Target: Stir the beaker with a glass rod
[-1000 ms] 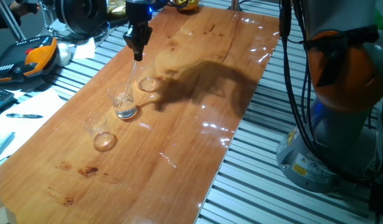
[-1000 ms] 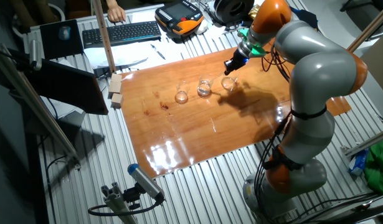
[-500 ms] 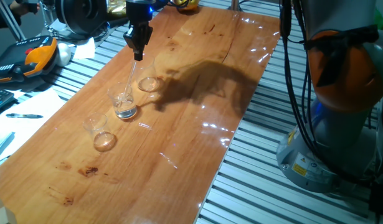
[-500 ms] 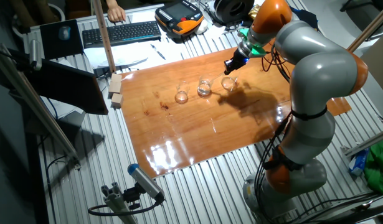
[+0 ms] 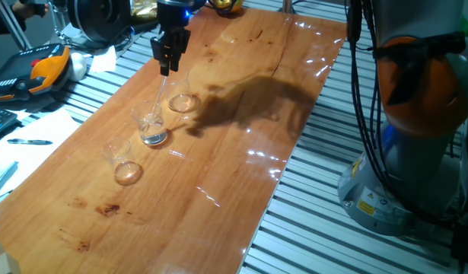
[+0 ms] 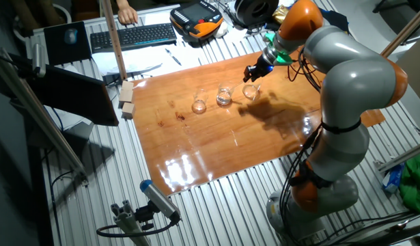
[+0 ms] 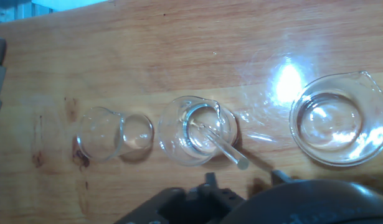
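Currently the gripper (image 5: 167, 67) hangs above the wooden table (image 5: 241, 175) w/ fingers opening to let go of the glass rod (image 5: 161, 97). Rod slants down, lower end inside the beaker (image 5: 149, 123), mid one in a row of 3. Taller beaker (image 5: 180, 91) sits just beside it on one side, smaller beaker (image 5: 121, 158) on the other. Hand view: rod tip (image 7: 207, 129) is w/in the beaker's rim (image 7: 195, 129).
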Controlling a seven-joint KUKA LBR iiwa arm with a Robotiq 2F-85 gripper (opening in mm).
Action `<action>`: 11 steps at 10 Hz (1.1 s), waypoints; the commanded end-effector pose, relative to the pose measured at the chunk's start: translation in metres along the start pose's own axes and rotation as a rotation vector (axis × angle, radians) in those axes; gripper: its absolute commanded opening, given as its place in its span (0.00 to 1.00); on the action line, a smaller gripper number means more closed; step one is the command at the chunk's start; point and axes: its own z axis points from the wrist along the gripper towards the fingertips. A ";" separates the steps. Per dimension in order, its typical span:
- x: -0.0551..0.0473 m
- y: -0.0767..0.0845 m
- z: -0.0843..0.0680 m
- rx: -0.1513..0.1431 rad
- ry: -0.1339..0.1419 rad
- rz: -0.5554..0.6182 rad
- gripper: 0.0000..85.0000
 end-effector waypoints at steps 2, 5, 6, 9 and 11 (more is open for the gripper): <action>-0.001 0.001 0.001 -0.017 0.011 0.001 0.80; -0.002 0.000 0.011 -0.020 0.020 -0.005 0.60; -0.003 0.000 0.012 -0.020 0.023 -0.005 0.60; -0.005 -0.001 0.015 -0.017 0.018 -0.003 0.60; -0.007 0.000 0.018 -0.029 0.007 -0.007 0.60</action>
